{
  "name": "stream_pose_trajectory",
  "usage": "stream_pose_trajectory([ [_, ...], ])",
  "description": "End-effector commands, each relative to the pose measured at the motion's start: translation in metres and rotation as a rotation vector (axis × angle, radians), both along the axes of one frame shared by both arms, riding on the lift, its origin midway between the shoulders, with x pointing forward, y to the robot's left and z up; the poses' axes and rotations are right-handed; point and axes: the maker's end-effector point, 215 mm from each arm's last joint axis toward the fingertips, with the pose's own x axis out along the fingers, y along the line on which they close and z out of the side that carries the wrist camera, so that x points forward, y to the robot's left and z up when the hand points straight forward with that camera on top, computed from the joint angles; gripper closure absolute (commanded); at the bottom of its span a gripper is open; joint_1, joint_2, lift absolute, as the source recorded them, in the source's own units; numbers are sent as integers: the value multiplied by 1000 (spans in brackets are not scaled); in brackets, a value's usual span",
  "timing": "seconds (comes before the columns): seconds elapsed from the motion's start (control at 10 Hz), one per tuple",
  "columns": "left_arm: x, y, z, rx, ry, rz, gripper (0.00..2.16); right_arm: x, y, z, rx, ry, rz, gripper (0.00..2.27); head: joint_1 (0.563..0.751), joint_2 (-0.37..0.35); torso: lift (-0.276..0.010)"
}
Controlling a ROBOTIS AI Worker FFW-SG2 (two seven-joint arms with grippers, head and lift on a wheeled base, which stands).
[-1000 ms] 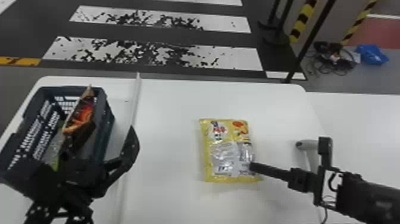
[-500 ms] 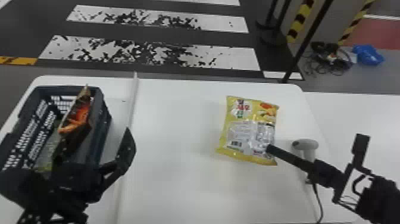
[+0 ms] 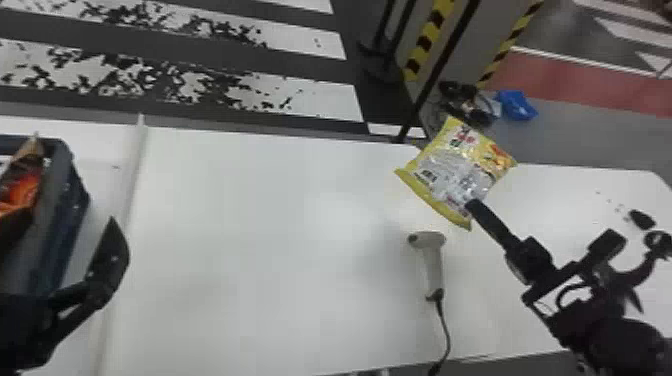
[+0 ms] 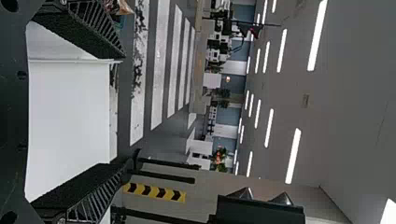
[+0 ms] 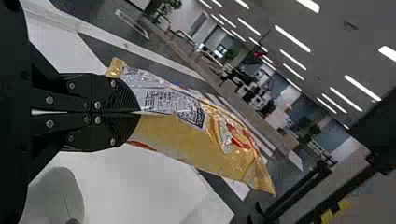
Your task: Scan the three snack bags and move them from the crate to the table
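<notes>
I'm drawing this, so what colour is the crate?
Dark blue-grey, best in the head view.

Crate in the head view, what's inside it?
An orange snack bag is inside the crate. What lies beneath it is covered, and the view's edge cuts off part of the crate.

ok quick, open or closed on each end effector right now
Left end effector: open, holding nothing.
Right end effector: closed, holding the yellow snack bag.
</notes>
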Motion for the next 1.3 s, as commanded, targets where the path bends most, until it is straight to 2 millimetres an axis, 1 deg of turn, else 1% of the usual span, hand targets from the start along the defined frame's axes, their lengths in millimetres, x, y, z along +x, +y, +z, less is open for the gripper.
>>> stream_pose_trajectory([
  [0.0,1,1,6,2,-9,0,33,-1,-59,-15,-8,-6,-161,2243,695,-350,-62],
  [0.2,1,1,9,2,-11,-1,33,-18,-128,-48,-82,44,-394,2243,695,-350,-62],
  [0.3,1,0,8,3,-8,-4,33,-28,-149,-66,-109,96,-482,2243,695,-350,-62],
  [0.5,2,-1,8,2,-9,-6,33,-38,-162,-109,-178,260,-550,2240,695,-350,-62],
  [0.6,2,-3,8,-1,-8,-8,33,-39,-156,-129,-203,324,-535,2240,695,-350,-62],
  [0.7,1,-3,6,2,-5,-9,33,-36,-148,-141,-229,353,-505,2216,695,-350,-62],
  [0.8,1,-3,7,3,-8,-9,33,-32,-143,-147,-250,375,-492,1733,695,-350,-62],
  [0.9,1,-3,7,2,-8,-10,33,-27,-132,-152,-271,390,-463,289,695,-350,-62],
  [1.0,1,-4,6,0,-6,-10,33,-26,-129,-152,-290,394,-448,-2,695,-350,-62],
  [1.1,1,-4,5,0,-4,-10,33,-30,-129,-150,-300,392,-442,29,695,-350,-62],
  [1.2,1,-4,4,-2,-2,-10,33,-36,-130,-144,-320,388,-444,60,695,-350,-62],
])
